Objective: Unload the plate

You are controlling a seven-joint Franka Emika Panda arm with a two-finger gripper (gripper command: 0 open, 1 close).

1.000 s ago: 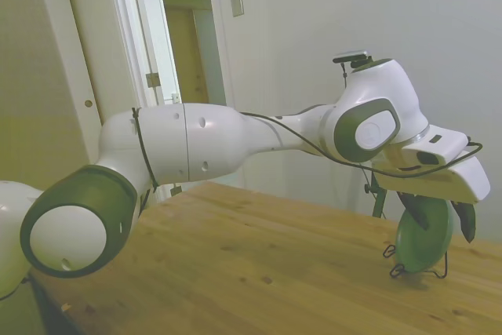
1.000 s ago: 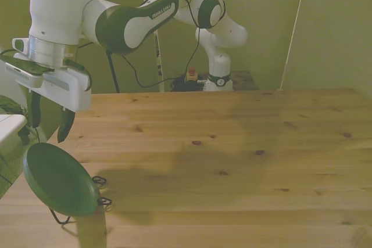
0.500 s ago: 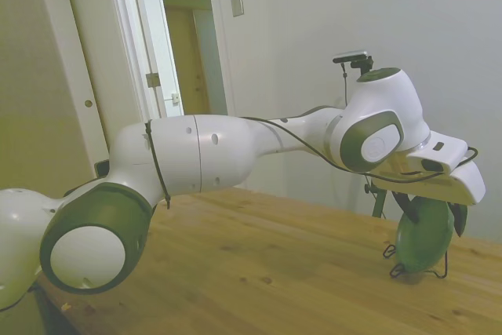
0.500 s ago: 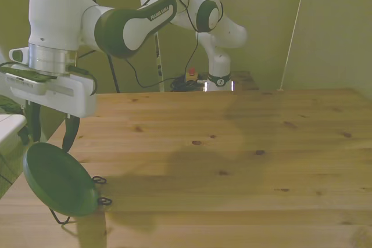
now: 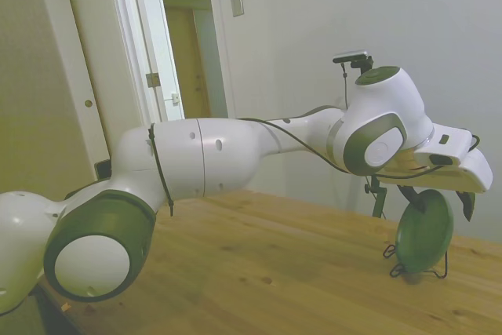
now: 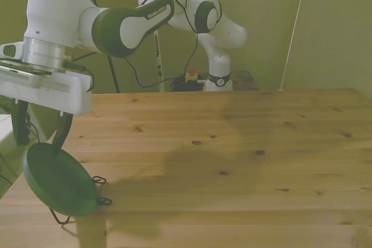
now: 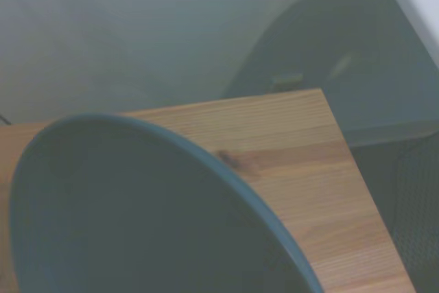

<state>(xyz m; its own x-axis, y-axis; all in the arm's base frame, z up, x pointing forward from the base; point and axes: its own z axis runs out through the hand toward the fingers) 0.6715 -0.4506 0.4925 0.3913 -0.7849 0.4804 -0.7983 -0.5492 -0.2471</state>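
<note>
At the worktop's [image 6: 232, 143] corner, about eight o'clock in the front view, the plate [image 6: 57, 179] stands on edge in a thin black wire stand [image 6: 100, 191]. It leans back a little, its hollow face turned toward three o'clock in that view. In the side view the plate [image 5: 424, 231] sits at about four o'clock, again upright, with the stand's [image 5: 390, 253] loops showing at its foot on the wood.

The hand [image 6: 39, 136] hangs straight above the plate's top rim, at twelve o'clock from it. Its two dark fingers [image 6: 61, 134] point down and are spread apart, released, gripping nothing. In the front view one finger comes down just to the rim's upper edge, on the side of the plate's face, while the other stands apart beyond the worktop's edge; whether the near one touches the rim cannot be told. In the side view the hand [image 5: 443, 203] straddles the top of the plate, a finger on either side of it.

In the wrist view the plate [image 7: 123, 217] fills the near field as a broad, blurred grey-green curve, with the worktop's [image 7: 302, 169] corner behind it.
</note>
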